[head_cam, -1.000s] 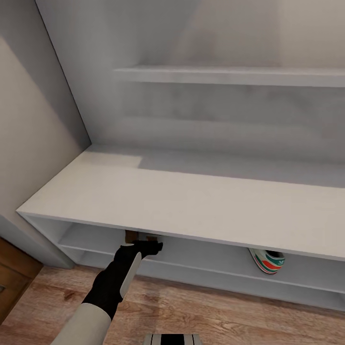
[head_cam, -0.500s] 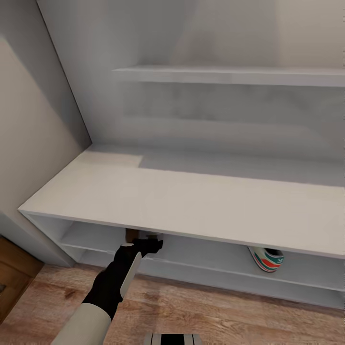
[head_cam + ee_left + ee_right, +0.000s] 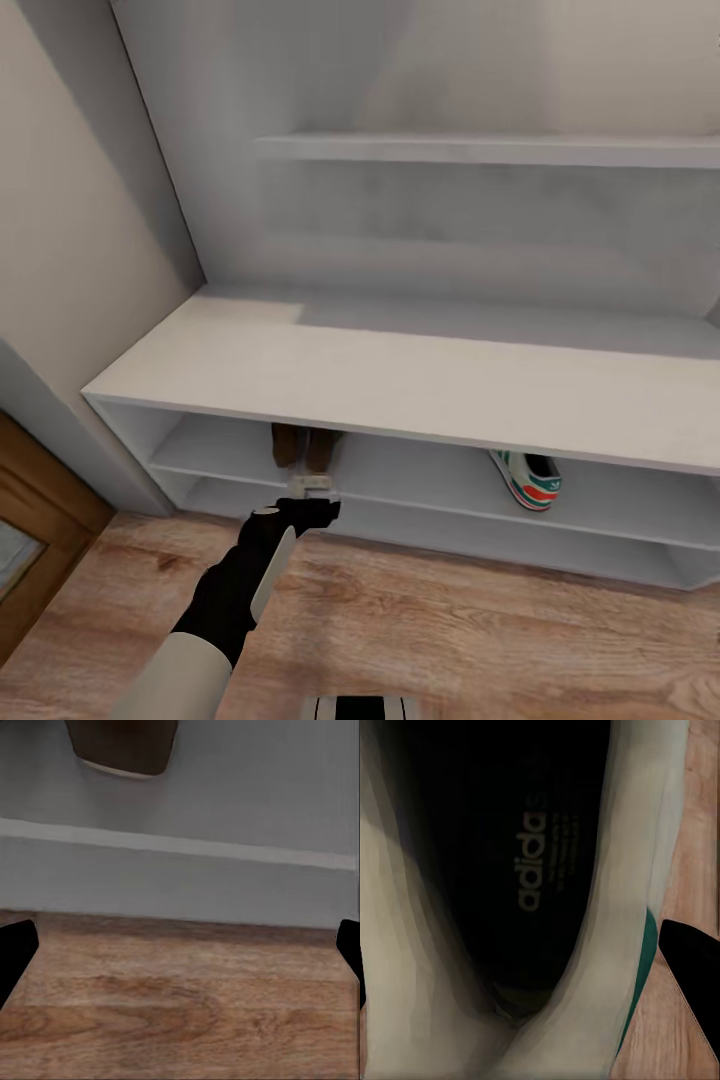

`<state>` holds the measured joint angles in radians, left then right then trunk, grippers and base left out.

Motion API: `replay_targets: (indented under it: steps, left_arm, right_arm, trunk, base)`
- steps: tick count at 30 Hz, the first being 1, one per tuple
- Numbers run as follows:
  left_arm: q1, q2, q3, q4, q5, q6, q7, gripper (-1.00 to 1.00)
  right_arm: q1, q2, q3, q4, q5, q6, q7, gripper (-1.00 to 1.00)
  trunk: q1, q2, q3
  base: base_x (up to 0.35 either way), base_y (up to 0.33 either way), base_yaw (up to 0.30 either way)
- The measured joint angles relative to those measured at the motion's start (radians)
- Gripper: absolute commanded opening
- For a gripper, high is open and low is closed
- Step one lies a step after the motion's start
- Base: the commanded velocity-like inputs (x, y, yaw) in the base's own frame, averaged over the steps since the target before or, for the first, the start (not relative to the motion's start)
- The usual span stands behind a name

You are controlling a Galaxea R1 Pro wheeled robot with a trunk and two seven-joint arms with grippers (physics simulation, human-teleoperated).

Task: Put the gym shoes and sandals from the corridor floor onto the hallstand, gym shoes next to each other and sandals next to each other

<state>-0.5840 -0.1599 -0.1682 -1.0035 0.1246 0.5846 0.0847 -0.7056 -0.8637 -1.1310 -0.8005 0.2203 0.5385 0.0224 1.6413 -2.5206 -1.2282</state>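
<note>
The hallstand (image 3: 400,385) stands against the wall, its wide top bare above two low open shelves. On the upper of those shelves, the two brown sandals (image 3: 305,447) lie side by side, touching or nearly so, toes inward. Well to their right on the same shelf sits one gym shoe (image 3: 527,478), white with green stripes and a red-orange heel.

The left gripper (image 3: 312,508) hangs just in front of the shelves over the corridor floor (image 3: 450,620), below the sandals, jaws spread wide and empty; its wrist view shows a sandal's end (image 3: 120,746) on the shelf.

The right gripper (image 3: 540,945) has its jaws either side of the other gym shoe (image 3: 607,907), looking down into its dark insole; whether they pinch it I cannot tell.
</note>
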Motion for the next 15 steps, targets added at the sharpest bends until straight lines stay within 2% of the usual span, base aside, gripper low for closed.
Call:
replay_targets:
  steps: [11, 15]
  left_arm:
    - [0.0, -0.001, 0.0, 0.002, 0.0, -0.001, 0.0, 1.0]
    - [0.0, -0.001, 0.0, 0.002, 0.0, -0.002, 0.0, 1.0]
  right_arm:
    - [0.0, 0.0, 0.0, 0.0, -0.001, 0.0, -0.002, -1.0]
    - [0.0, 0.0, 0.0, 0.0, -0.001, 0.0, -0.003, -1.0]
  trunk:
    - [0.0, 0.0, 0.0]
    - [0.0, 0.0, 0.0]
  base:
    - [-0.337, -0.001, 0.0]
    - [-0.338, -0.082, 0.0]
